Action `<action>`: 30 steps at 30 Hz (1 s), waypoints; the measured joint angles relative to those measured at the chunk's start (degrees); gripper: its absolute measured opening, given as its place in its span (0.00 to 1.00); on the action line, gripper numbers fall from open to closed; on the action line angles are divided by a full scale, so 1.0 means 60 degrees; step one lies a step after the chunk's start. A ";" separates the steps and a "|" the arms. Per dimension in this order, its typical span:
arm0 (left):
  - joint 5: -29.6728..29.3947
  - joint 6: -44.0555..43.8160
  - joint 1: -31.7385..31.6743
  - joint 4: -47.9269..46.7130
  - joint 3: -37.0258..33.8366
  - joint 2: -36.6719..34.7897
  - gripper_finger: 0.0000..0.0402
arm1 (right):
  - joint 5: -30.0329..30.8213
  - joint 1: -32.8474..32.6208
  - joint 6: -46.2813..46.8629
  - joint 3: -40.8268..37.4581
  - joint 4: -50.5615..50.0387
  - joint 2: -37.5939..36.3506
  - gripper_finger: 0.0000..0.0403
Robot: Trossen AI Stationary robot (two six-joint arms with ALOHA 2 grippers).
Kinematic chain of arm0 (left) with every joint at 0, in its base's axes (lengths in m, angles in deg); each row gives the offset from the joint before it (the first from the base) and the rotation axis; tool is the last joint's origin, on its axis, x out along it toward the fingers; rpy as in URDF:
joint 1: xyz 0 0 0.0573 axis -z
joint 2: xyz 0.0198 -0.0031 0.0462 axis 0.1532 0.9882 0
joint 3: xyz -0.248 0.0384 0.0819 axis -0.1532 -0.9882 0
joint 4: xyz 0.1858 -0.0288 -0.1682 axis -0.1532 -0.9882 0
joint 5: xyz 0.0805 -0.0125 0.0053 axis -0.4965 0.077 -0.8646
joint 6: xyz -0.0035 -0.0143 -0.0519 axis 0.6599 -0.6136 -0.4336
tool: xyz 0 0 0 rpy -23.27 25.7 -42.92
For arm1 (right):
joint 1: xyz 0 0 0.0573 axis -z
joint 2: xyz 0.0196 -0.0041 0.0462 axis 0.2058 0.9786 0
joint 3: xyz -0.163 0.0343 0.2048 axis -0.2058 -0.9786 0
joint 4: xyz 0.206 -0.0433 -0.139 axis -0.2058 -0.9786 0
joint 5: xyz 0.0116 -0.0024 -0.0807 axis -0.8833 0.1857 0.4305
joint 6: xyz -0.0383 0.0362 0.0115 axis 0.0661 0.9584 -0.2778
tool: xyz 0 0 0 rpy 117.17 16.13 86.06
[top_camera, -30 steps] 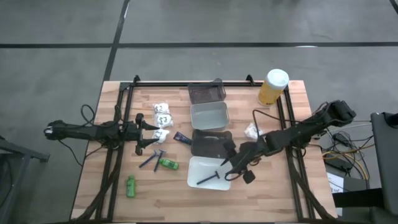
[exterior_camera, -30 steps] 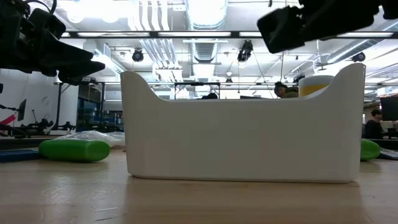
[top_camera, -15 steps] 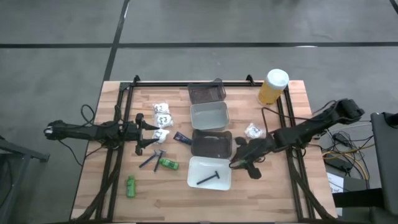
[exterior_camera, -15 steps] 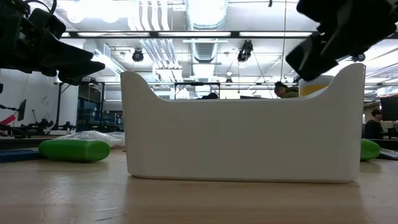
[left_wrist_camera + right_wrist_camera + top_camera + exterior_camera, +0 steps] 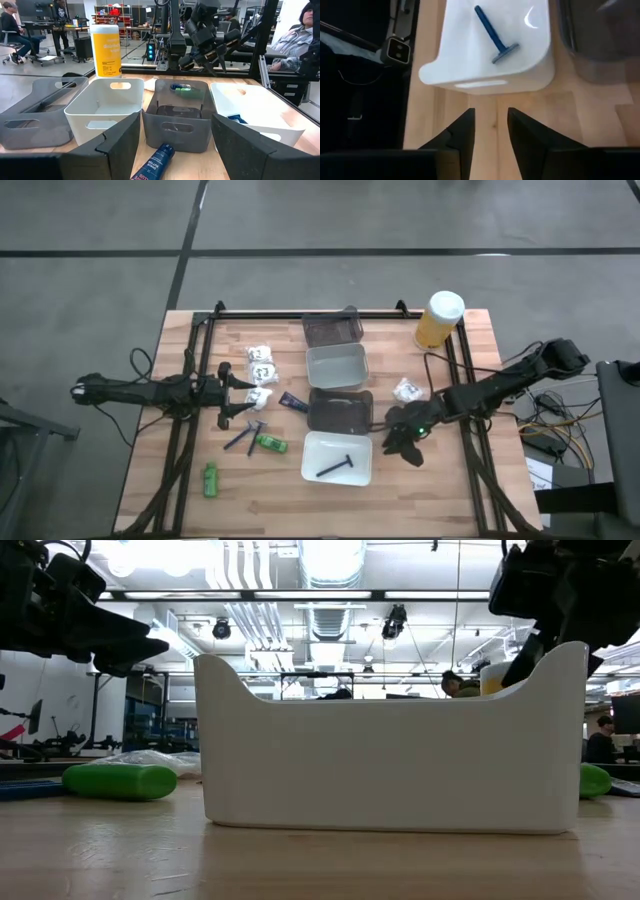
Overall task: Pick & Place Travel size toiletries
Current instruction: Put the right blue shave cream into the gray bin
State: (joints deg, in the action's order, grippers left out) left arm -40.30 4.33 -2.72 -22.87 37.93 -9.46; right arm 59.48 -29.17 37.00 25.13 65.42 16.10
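Beside the white tray (image 5: 336,470), right gripper (image 5: 398,439) has withdrawn, seemingly empty.

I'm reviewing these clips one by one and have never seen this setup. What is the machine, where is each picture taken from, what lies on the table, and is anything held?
Two dark robot arms work at a wooden table. One picture looks straight down, one looks level across the tabletop, and one sits on each wrist. Four trays stand in a row; the nearest white tray holds a blue razor. Green bottles, white packets and a dark tube lie around the left gripper, which waits open and empty. The right gripper hovers beside the white tray, jaws slightly apart, holding nothing. A yellow container stands at the back.
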 joint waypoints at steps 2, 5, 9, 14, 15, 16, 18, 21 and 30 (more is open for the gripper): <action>0.0002 0.0002 -0.0001 0.0000 0.0001 0.0001 0.62 | -0.0019 0.0083 -0.0002 -0.0129 0.0006 -0.0216 0.25; 0.0002 0.0002 0.0002 0.0000 0.0001 0.0001 0.62 | -0.0022 0.0273 0.0167 -0.0254 -0.0436 -0.0621 0.23; 0.0000 0.0000 0.0002 -0.0001 0.0001 0.0001 0.62 | -0.0019 0.0575 0.0914 -0.0269 -0.1661 -0.1252 0.21; 0.0002 0.0002 0.0002 0.0000 0.0001 0.0001 0.62 | -0.0019 0.0932 0.1004 -0.0272 -0.2968 -0.1973 0.22; 0.0002 0.0002 0.0001 0.0000 -0.0001 0.0001 0.62 | -0.0016 0.1025 0.1032 -0.0272 -0.3184 -0.2063 0.22; 0.0001 0.0001 0.0000 -0.0002 0.0001 0.0001 0.62 | -0.0018 0.1110 0.1112 -0.0272 -0.3332 -0.2129 0.23; -0.0001 0.0002 0.0000 0.0000 -0.0001 0.0001 0.62 | -0.0016 0.1329 0.1321 -0.0272 -0.3642 -0.2247 0.25; 0.0000 0.0002 0.0000 0.0000 -0.0001 0.0001 0.62 | -0.0012 0.1680 0.1427 -0.0272 -0.3972 -0.2298 0.29; 0.0001 0.0002 -0.0001 0.0000 -0.0001 0.0001 0.62 | -0.0605 0.3057 0.1090 -0.0166 -0.5141 -0.2154 0.40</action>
State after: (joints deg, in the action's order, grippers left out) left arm -40.30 4.34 -2.72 -22.87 37.93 -9.45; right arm 55.85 -10.83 43.54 24.14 34.58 3.18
